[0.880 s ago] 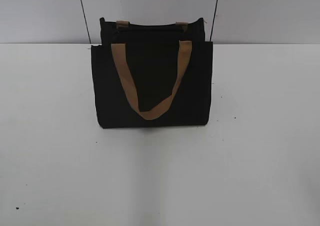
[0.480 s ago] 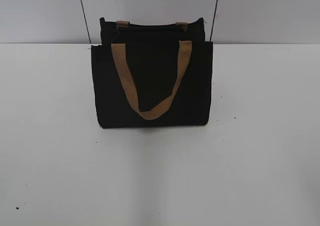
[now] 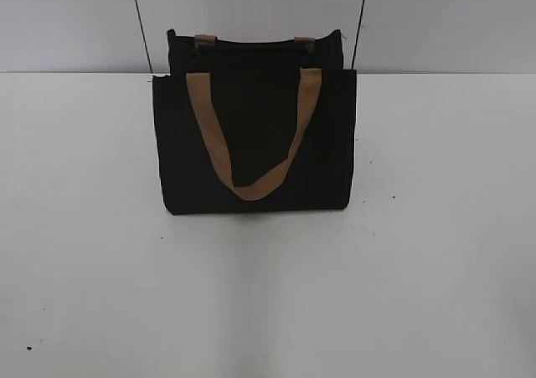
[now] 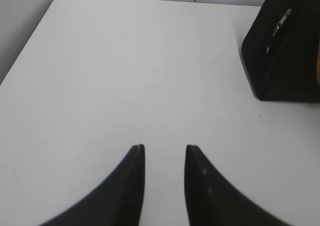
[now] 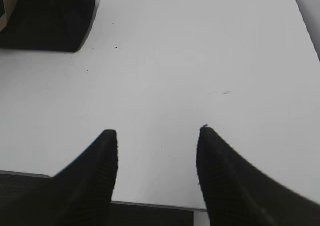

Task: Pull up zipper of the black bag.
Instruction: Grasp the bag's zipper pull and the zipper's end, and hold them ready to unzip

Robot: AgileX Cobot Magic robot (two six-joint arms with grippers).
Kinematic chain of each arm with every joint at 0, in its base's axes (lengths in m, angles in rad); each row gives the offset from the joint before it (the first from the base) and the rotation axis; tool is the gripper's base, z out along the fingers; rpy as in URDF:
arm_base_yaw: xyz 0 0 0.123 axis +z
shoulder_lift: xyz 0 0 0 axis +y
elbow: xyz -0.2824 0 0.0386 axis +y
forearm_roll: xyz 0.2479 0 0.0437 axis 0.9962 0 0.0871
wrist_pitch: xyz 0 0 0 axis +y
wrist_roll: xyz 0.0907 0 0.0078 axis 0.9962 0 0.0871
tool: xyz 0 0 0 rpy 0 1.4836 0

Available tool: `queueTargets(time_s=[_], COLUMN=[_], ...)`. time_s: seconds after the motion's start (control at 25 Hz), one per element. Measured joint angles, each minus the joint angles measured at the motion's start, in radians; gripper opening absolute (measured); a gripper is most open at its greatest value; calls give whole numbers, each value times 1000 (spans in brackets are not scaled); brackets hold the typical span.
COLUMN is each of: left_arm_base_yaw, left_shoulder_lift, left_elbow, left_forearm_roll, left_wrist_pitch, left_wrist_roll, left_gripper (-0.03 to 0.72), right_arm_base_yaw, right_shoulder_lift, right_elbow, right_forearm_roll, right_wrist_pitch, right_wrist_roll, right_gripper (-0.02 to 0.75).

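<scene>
The black bag (image 3: 255, 139) stands upright at the back middle of the white table, one tan strap handle (image 3: 251, 135) hanging down its front. In the left wrist view the bag's side (image 4: 285, 45) shows at the upper right with the small silver zipper pull (image 4: 281, 23) on it. In the right wrist view a bag corner (image 5: 47, 18) is at the upper left. My left gripper (image 4: 164, 147) is open and empty over bare table, well short of the bag. My right gripper (image 5: 157, 131) is open and empty near the table's front edge. Neither gripper shows in the exterior view.
The white table (image 3: 268, 294) extends in front of and beside the bag. A grey wall (image 3: 75, 22) with two dark vertical lines stands behind it. The table's front edge (image 5: 150, 205) lies under my right gripper.
</scene>
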Motion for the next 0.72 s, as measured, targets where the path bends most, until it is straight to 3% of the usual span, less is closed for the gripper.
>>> queueTargets(time_s=[0.72], left_arm_base_yaw=[0], left_shoulder_lift=[98], left_elbow=[0], left_forearm_roll=[-28], left_wrist_pitch=[-9], left_wrist_roll=[-1], left_gripper=[238], right_arm_base_yaw=[0], right_shoulder_lift=[0], right_elbow=[0], right_forearm_roll=[0], right_wrist_pitch=[0], right_wrist_roll=[0], right_gripper=[393])
